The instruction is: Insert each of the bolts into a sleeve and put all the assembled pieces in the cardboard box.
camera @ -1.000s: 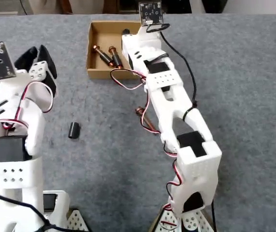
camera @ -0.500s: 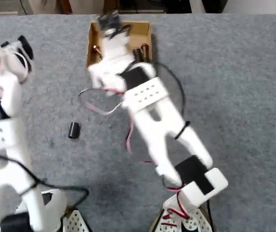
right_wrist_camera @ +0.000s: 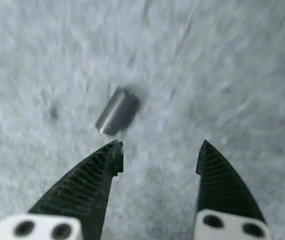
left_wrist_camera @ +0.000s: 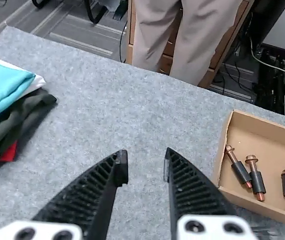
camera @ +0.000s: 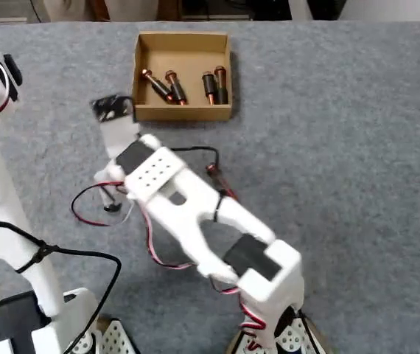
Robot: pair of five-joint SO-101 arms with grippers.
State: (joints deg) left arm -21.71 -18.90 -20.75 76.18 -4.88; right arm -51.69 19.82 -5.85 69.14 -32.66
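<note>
The cardboard box (camera: 145, 112) at the table's far middle holds several copper bolts in black sleeves (camera: 175, 87). A loose black sleeve (right_wrist_camera: 117, 111) lies on the grey mat just beyond my right gripper (right_wrist_camera: 160, 146), which is open and not touching it. From above, the right arm (camera: 151, 173) slants across the table's middle-left and covers most of that sleeve (camera: 110, 207). A bare copper bolt (camera: 214, 172) peeks out beside this arm. My left gripper (left_wrist_camera: 142, 165) is open and holds nothing, raised at the table's far left (camera: 9, 68), with the box (left_wrist_camera: 242, 197) off to its side.
A pile of folded cloths (left_wrist_camera: 7, 100) lies on the mat in the left wrist view. A person's legs (left_wrist_camera: 192, 35) stand beyond the table's far edge. Red and black cables (camera: 92, 214) hang around the right arm. The mat's right half (camera: 357, 147) is bare.
The right arm has swung from over the box leftward and down to the loose sleeve. The left arm has pulled back toward the left edge. The box's contents are now uncovered.
</note>
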